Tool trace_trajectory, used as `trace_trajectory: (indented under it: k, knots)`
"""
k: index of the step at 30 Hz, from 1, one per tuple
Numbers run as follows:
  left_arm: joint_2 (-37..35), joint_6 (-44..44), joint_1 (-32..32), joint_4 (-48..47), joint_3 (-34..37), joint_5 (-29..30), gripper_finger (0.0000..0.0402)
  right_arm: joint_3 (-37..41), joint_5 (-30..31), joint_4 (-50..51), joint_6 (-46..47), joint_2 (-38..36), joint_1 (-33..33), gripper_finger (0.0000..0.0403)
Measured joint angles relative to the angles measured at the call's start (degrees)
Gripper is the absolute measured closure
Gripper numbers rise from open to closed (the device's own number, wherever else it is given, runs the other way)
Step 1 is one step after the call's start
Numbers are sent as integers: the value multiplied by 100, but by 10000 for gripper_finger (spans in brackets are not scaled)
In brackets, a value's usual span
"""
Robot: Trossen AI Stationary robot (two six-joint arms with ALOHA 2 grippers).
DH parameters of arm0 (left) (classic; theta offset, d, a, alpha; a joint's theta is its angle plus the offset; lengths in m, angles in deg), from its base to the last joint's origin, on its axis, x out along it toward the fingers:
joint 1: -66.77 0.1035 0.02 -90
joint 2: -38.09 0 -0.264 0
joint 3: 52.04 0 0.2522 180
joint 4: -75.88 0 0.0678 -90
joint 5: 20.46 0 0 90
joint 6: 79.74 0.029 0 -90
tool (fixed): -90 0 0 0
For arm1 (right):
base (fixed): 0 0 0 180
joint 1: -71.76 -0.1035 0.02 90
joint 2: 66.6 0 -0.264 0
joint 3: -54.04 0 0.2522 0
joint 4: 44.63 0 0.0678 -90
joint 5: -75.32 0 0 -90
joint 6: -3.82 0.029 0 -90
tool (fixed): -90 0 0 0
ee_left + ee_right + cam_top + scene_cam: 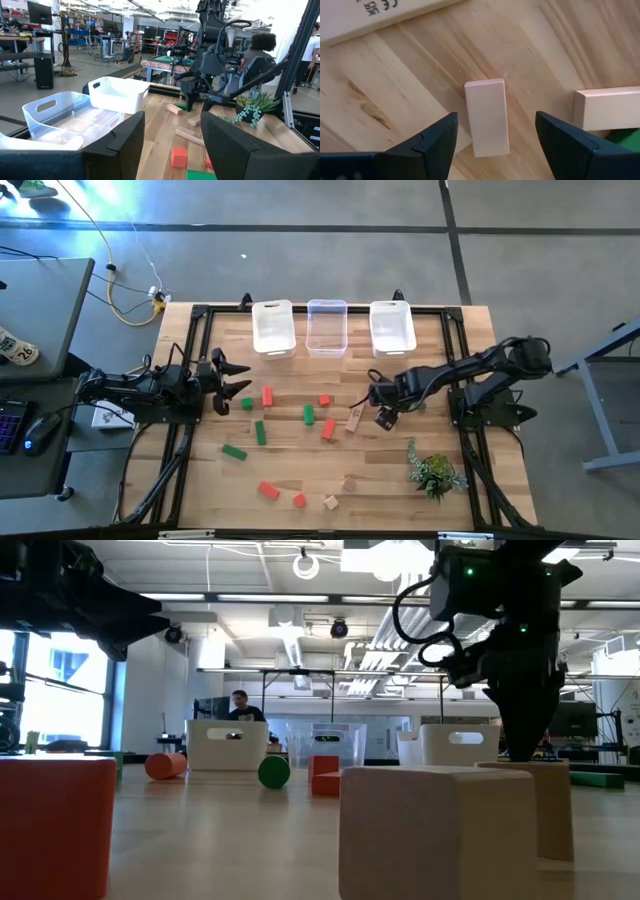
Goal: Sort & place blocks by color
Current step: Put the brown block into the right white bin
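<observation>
Red, green and tan blocks lie scattered on the wooden table (300, 465), among them a red one (267, 396), a green one (260, 431) and a tan bar (352, 420). My right gripper (385, 417) points down at mid-table, open. In the right wrist view a small tan block (487, 117) lies flat on the table, and the gripper (495, 127) has one finger on either side of it without touching. My left gripper (235, 383) hangs level and open at the table's left; it (172, 135) holds nothing.
Three bins stand in a row at the far edge: white (273, 327), clear (326, 327), white (392, 327). A small green plant (435, 472) sits near right. Beside the tan block lie another tan bar (607, 107) and a printed tan bar (370, 20).
</observation>
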Motion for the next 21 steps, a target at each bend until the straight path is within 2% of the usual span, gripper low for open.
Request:
trace_trajectory:
  k: [14,17,21]
  knots:
    - [0,-2,0,0,0,0,218,-26,-182,-180,123,723,-87,154]
    - [1,-52,0,0,0,0,218,-26,-203,-195,276,815,-150,182]
    - [1,-260,-1,0,0,1,218,-32,-254,-243,533,825,-189,255]
